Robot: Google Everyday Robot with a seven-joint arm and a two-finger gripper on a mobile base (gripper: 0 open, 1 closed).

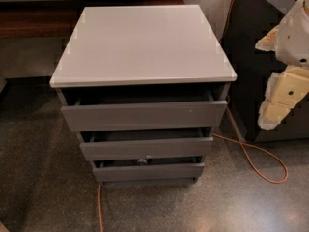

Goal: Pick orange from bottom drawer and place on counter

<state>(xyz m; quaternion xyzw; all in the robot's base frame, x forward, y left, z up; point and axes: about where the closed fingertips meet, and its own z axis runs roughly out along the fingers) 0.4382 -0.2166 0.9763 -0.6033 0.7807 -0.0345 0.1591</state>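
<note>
The grey three-drawer cabinet stands in the middle of the view. Its light grey counter [142, 42] is bare. The bottom drawer [147, 171] is the lowest and narrowest, and it stands pulled out a little, as do the two wider drawers above it. The orange is hidden; only a dark gap with a small greyish thing in it shows above the bottom drawer's front. My gripper [281, 98], white and cream-coloured, hangs at the right edge of the view. It is to the right of the cabinet, held higher than its counter, and apart from it.
A dark black cabinet [253, 57] stands close to the right of the grey one, behind my gripper. An orange cable [263, 161] loops over the speckled floor at the right, and another runs out under the cabinet front [100, 207]. A dark wooden bench [34, 21] runs behind at the left.
</note>
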